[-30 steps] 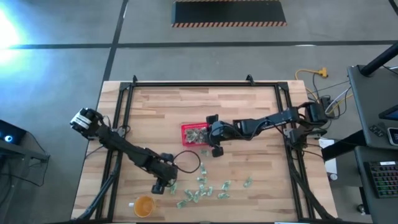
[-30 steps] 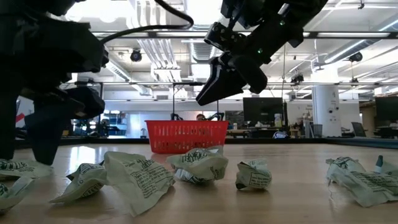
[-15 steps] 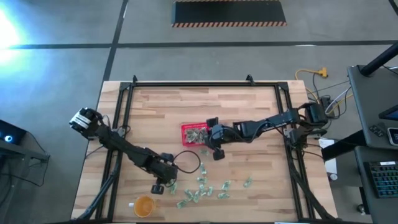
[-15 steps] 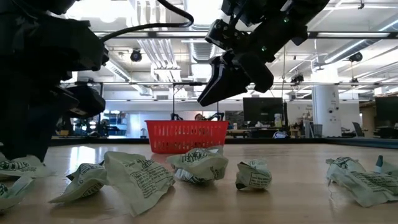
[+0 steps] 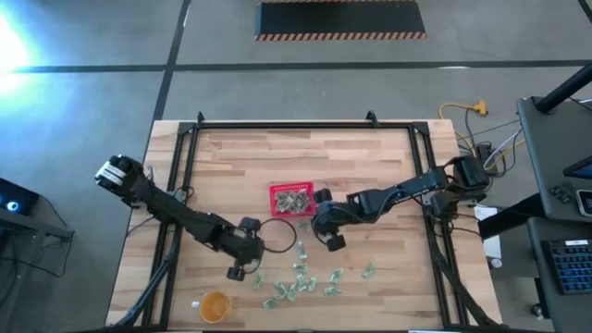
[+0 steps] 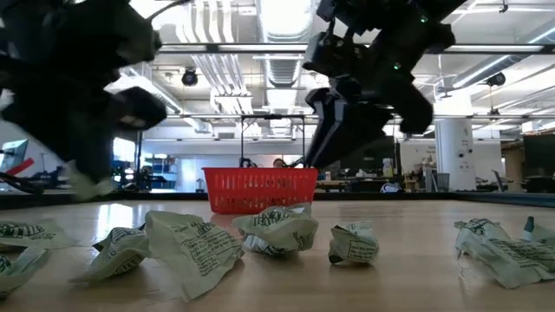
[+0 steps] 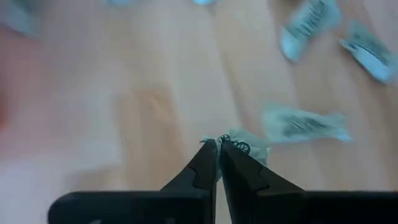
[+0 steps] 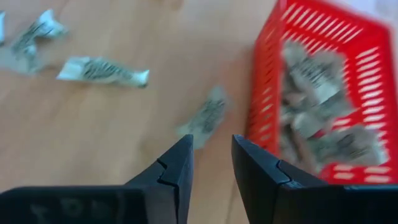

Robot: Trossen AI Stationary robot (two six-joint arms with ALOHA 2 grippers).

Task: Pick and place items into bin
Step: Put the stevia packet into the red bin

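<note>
Open workshop floor behind, wooden tabletop (image 5: pixel 370 166) in front. Bin (image 5: pixel 291 199) sits mid-tabletop, already holding several packets (image 8: pixel 323 118); the loose packets (image 5: pixel 298 277) lie scattered on the near side of it, toward the orange cup (image 5: pixel 214 305). Left tool (image 7: pixel 218 147) is pinched together on one packet (image 7: pixel 247 144), a corner of it showing between the tips, lifted off the wood; bin lies up and to the right of it in the high view, so the carry looks short. Right tool (image 8: pixel 210 155) is empty, tips apart, just beside the bin's near-right corner, with a stray packet (image 8: pixel 204 118) ahead of it next to the bin wall. Left arm owns the next drop; right is nearer that stray.
</note>
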